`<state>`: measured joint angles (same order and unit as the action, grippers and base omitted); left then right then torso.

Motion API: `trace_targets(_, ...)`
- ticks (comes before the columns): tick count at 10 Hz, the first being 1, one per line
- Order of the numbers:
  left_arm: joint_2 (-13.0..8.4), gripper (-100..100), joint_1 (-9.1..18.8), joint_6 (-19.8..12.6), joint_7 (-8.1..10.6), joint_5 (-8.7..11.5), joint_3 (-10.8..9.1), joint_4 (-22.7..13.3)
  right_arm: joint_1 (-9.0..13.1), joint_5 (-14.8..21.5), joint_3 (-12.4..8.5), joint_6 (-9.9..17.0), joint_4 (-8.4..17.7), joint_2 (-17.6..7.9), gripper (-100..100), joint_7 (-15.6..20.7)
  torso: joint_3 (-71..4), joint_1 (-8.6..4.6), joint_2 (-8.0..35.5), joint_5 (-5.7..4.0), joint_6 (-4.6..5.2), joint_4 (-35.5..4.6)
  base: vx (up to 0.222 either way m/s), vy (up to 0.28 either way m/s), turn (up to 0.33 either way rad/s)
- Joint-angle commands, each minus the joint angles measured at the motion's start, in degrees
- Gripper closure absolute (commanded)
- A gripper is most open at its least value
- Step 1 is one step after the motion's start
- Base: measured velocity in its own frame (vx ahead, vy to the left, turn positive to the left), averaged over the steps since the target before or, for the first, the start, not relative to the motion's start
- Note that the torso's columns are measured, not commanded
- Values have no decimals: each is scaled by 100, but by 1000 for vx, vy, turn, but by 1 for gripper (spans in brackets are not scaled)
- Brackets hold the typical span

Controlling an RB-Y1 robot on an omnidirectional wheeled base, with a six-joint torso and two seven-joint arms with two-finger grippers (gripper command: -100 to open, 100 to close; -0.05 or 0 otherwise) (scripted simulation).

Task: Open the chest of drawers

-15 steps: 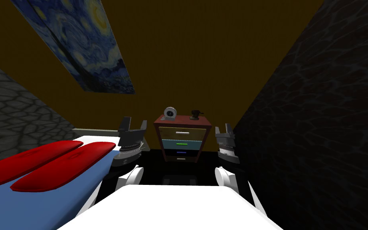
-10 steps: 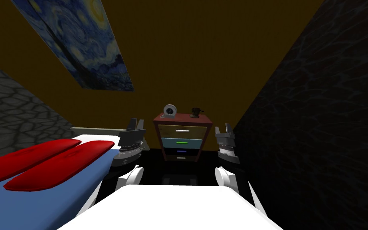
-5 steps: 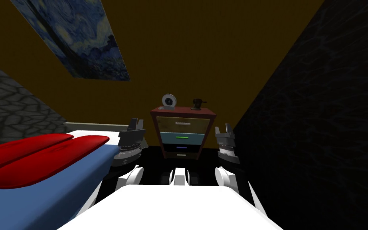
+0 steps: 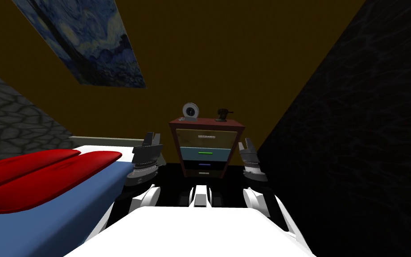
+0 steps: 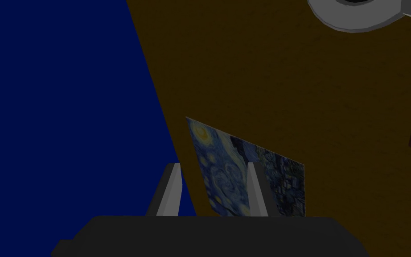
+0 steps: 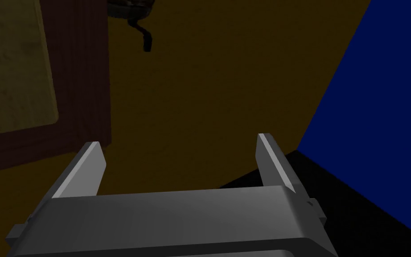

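The left gripper (image 5: pixel 212 166) is a flat dark grey box (image 5: pixel 209 236) with two thin, light grey blade fingers (image 5: pixel 253 187), bevelled at the tips. The right gripper (image 6: pixel 178 143) matches, with small tabs at its ends. Behind each sits a banded grey-and-white wrist (image 4: pixel 140 172), then a rounded white arm link (image 4: pixel 153 195).

Head cam: tilted down-forward, chest of drawers (image 4: pixel 207 149) ahead, not close. Left wrist cam faces the wall (image 5: pixel 289 89), shares the painting (image 5: pixel 220 178) with head. Right wrist cam near chest's side, shares it too.
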<state>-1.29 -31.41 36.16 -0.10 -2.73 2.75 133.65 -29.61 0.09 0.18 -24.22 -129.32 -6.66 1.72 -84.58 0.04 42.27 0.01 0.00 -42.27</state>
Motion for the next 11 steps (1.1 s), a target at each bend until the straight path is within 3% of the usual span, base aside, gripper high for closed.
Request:
trace_targets(1, 0, 0, 0, 0, 0, 0, 0, 0, -11, 381, -26, 158, 10, -229, -100, 351, 1, -4, 2, -1, 0, -1, 31, 85, -11)
trace_targets(11, 0, 0, 0, 0, 0, 0, 0, 0, -26, 1955, -127, 821, -32, -725, -100, 1776, -1, -5, -1, -2, 0, 0, 22, 96, -10)
